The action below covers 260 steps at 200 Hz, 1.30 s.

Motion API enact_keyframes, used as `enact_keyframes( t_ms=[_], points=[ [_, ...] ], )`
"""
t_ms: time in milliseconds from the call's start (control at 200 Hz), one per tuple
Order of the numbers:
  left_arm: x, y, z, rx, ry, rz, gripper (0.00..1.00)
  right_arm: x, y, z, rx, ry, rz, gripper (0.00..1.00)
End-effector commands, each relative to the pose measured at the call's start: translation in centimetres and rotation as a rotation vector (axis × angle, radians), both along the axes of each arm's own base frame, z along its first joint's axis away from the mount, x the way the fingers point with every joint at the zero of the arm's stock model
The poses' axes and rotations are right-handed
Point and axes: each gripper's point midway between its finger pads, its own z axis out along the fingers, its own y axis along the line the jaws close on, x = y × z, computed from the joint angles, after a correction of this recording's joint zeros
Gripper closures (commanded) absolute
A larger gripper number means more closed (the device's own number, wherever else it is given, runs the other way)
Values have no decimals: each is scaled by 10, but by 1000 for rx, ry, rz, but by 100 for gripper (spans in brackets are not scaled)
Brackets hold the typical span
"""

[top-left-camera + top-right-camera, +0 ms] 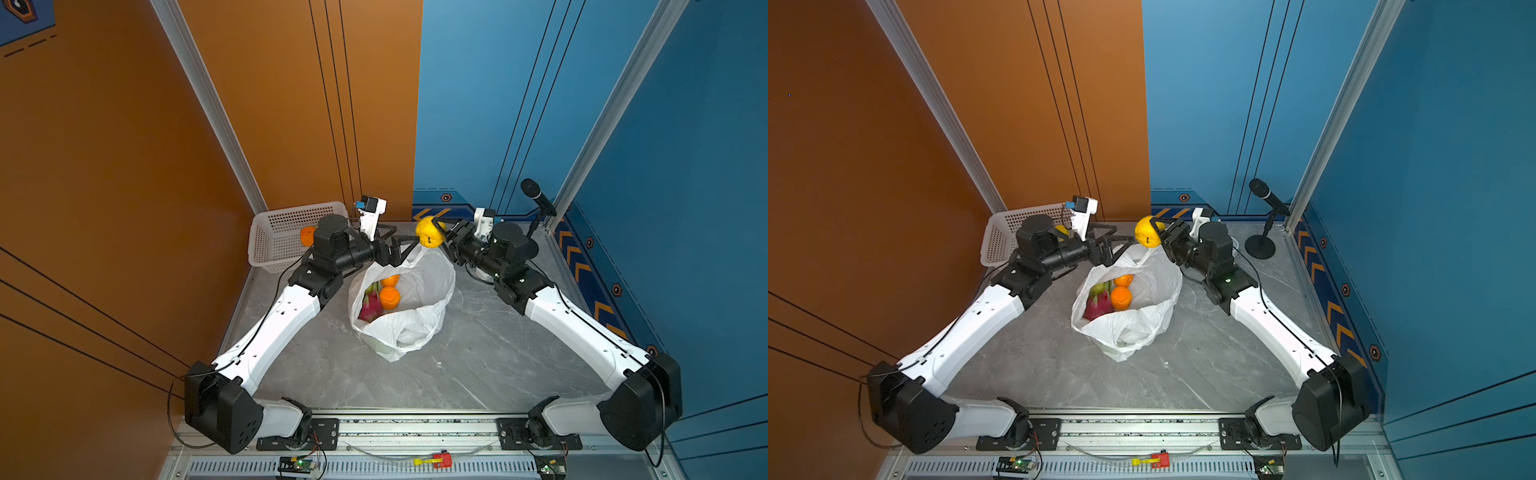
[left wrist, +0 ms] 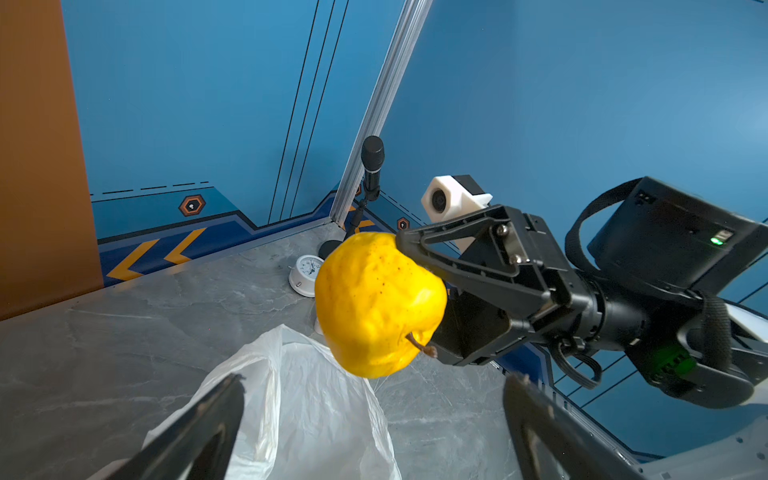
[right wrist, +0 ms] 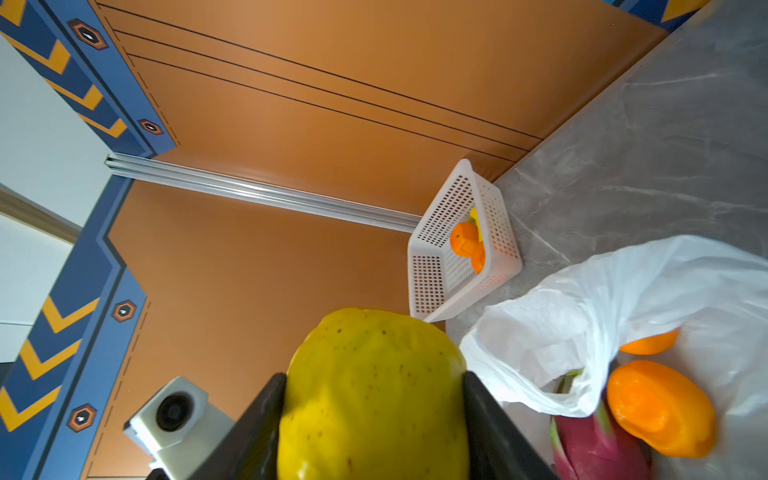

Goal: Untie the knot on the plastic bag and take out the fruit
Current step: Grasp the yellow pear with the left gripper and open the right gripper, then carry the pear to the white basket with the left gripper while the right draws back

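Observation:
The plastic bag (image 1: 419,291) (image 1: 1142,328) lies in the middle of the table with its mouth wide open; no knot shows. Inside it are fruit: an orange (image 1: 390,297) (image 3: 660,407), a second orange behind it and a pink dragon fruit (image 1: 369,306) (image 3: 594,449). My right gripper (image 1: 437,235) (image 3: 374,376) is shut on a yellow fruit (image 1: 429,232) (image 2: 378,303) and holds it in the air over the bag's far edge. My left gripper (image 1: 406,232) (image 2: 376,378) faces that fruit from the left, open, with nothing between its fingers; the bag's rim (image 2: 291,395) lies below them.
A white perforated basket (image 1: 286,220) (image 3: 436,274) stands at the back left with oranges (image 3: 463,239) in it. A microphone on a stand (image 1: 538,195) is at the back right corner. A small white clock (image 2: 305,270) lies near it.

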Motion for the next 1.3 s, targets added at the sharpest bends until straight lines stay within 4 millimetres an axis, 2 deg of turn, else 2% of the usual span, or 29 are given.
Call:
enact_keyframes(
  t_ms=[0, 355, 410, 636, 661, 771, 941, 1021, 1086, 1297],
  points=[
    [-6, -9, 21, -15, -75, -54, 3, -9, 12, 36, 93, -66, 59, 63],
    [-3, -29, 28, -21, -93, -111, 3, -24, 37, 52, 137, -111, 138, 64],
    [-1, -31, 28, -24, -85, -114, 0, -26, 39, 53, 138, -116, 147, 64],
    [1, -36, 21, -19, -52, -119, 13, -29, 40, 55, 144, -123, 146, 64],
    [3, -35, 18, -14, -44, -113, 18, -29, 40, 55, 145, -123, 145, 64],
    [5, -33, 13, 11, -32, -88, 26, -29, 40, 55, 144, -123, 144, 62],
    [17, -21, 9, 57, -8, 8, 32, -28, 39, 52, 145, -121, 140, 50],
    [26, -12, 8, 75, 7, 75, 34, -27, 35, 53, 131, -137, 127, 33],
    [33, -1, 9, 87, 17, 131, 35, -27, 30, 55, 104, -169, 100, 24],
    [57, 40, 6, 122, 53, 290, 36, -29, 3, 55, -41, -273, -36, 15]
  ],
)
